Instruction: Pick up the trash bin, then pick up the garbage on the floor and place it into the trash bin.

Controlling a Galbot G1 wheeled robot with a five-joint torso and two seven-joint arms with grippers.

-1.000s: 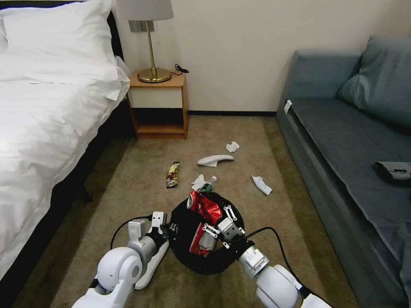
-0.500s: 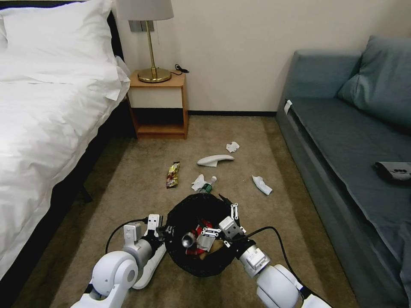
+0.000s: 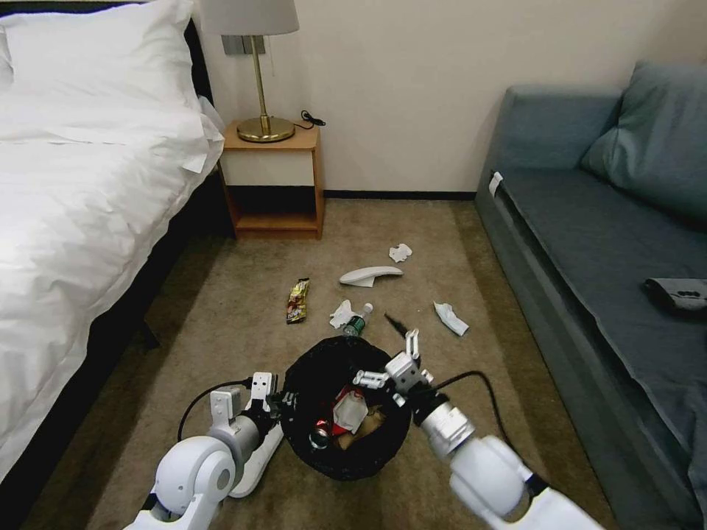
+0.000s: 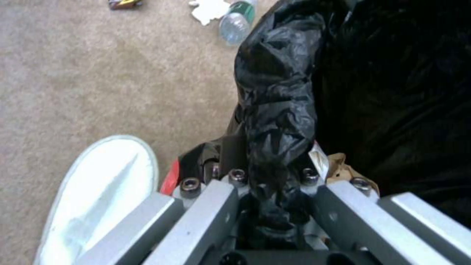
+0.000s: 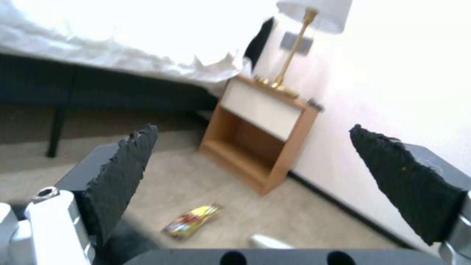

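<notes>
One trash bin lined in black stands on the carpet between the two arms; the left pincer is pinching the bag at the bin's near-left rim, the crinkled plastic bunched between its pressed-together fingers; the right pincer hangs spread and empty over the far-right rim, its two black pads wide apart. Inside the bin lie a red can, a red-and-white packet and a scrap of brown paper, each partly hidden by the bag's folds. Still on the floor: two white slippers, one beyond the bin, the other half covered by the left arm; three crumpled tissues; one gold snack wrapper; one small plastic bottle, its lower end cut off by the bin's rim.
</notes>
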